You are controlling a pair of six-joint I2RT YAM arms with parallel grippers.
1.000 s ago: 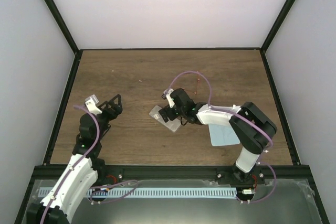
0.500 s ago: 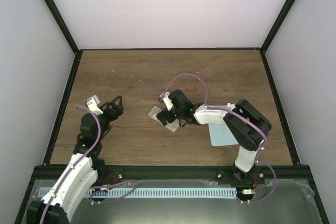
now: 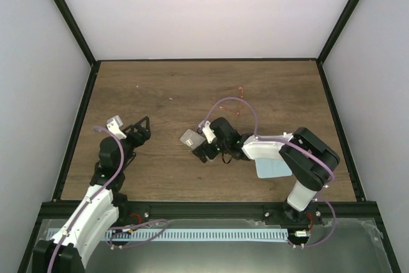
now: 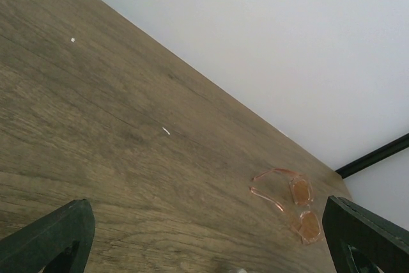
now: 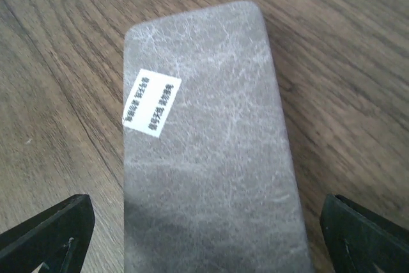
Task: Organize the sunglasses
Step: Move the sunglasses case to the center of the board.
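The sunglasses [image 3: 240,98], a thin red-framed pair, lie on the wooden table behind my right arm. In the left wrist view they [image 4: 291,201] lie unfolded with orange lenses. The grey case [image 3: 190,137] lies shut at the table's middle. In the right wrist view it [image 5: 208,139] fills the middle of the frame and carries a white sticker. My right gripper [image 3: 200,148] is open just above the case's near end, with one finger [image 5: 48,238] on each side of it. My left gripper [image 3: 138,128] is open and empty at the left, well away from both.
A pale blue cloth [image 3: 272,167] lies flat under my right arm near the front edge. Black frame posts and pale walls bound the table [image 3: 160,87] on three sides.
My right gripper has moved toward the near edge and down over the case, covering more of it. The left arm has barely moved.
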